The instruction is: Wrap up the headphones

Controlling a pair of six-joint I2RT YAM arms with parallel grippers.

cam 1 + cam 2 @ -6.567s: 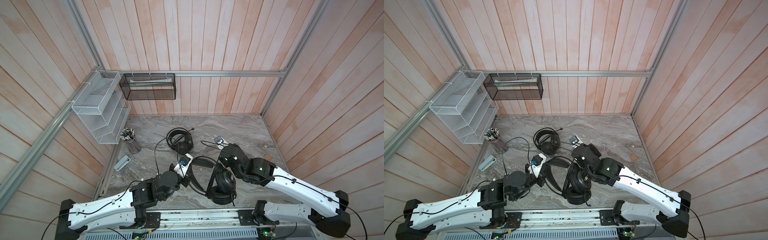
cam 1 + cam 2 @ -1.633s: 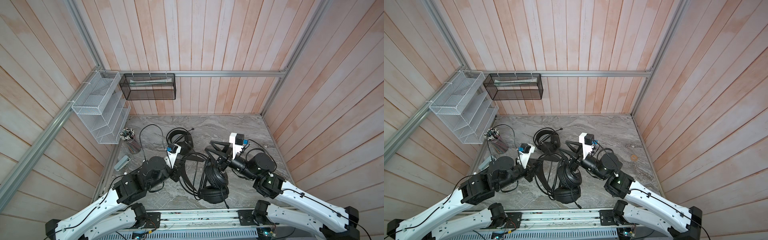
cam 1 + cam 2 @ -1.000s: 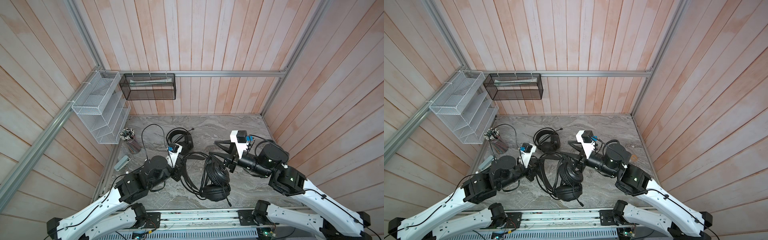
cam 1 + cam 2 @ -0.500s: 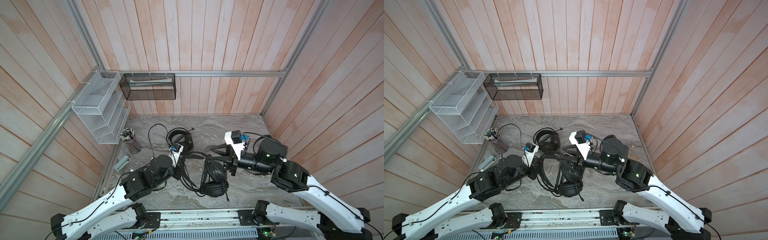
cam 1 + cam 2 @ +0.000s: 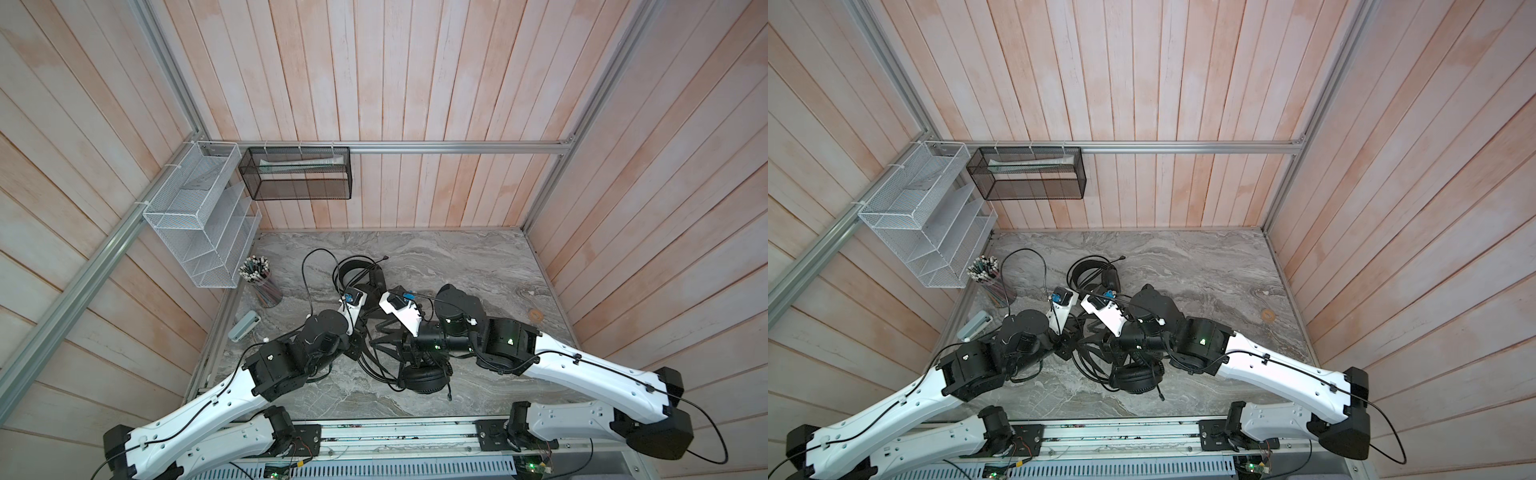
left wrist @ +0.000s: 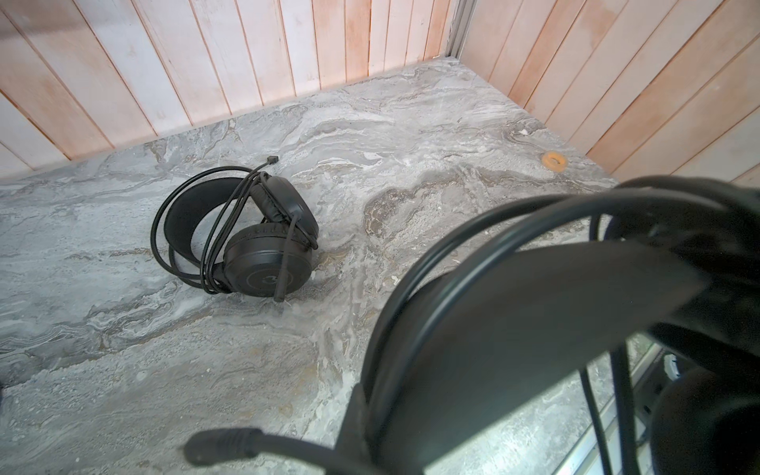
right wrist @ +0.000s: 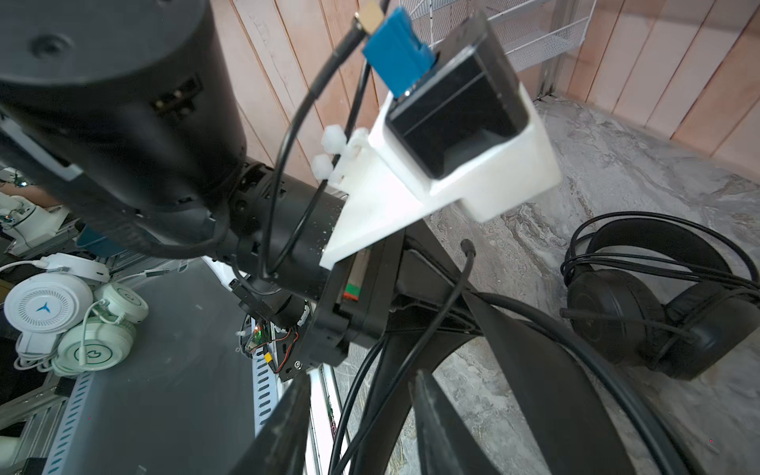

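left gripper (image 5: 356, 351) first: i've got the fingers pressed together on the band of the near headset (image 5: 422, 380), cups hanging just past the fingertips, the lower one resting on the marble table (image 5: 498, 266). right gripper (image 7: 357, 390) has its fingers spread, strands of cable (image 7: 457, 283) running between them, contact i can't tell. far headset (image 6: 263, 251) lies beyond both sets of fingertips, cord wound round it.

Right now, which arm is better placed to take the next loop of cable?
Right: the right pincer is open around the loose cable; the left pincer is shut on the near headset's headband.
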